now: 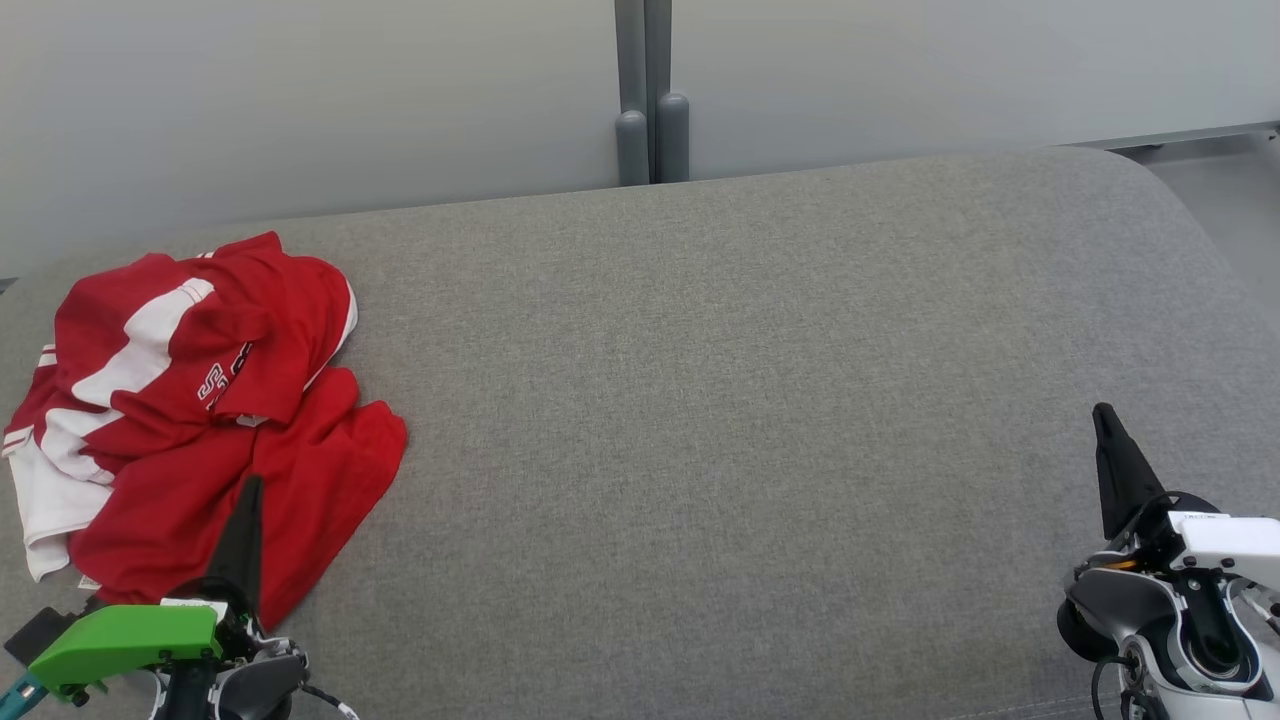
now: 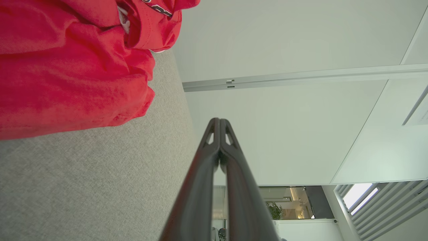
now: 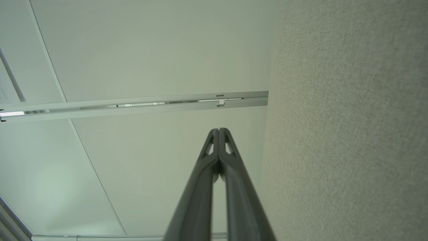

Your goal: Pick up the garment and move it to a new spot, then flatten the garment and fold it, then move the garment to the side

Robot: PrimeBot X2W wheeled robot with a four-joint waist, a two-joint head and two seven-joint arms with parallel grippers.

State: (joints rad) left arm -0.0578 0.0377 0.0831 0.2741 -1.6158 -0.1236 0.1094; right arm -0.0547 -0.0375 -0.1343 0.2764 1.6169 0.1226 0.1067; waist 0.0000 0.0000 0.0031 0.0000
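Grey cushion [image 1: 700, 400] holds crumpled red garment [image 1: 200, 400] just beside closed, empty left end effector [image 1: 249, 490].

1. The left gripper [image 1: 251, 483] rises at the lower left of the head view, a single dark spike pointing up the view and leaning slightly right.
2. In the left wrist view its fingers [image 2: 200, 174] press together along their tips, gripping nothing.
3. A green cover [image 1: 125, 640] caps the left wrist.
4. The right gripper [image 1: 1103, 410] stands at the lower right, leaning slightly left.
5. In the right wrist view its fingers [image 3: 200, 177] meet tip to tip, empty.
6. A white cover [image 1: 1235, 540] tops the right wrist.
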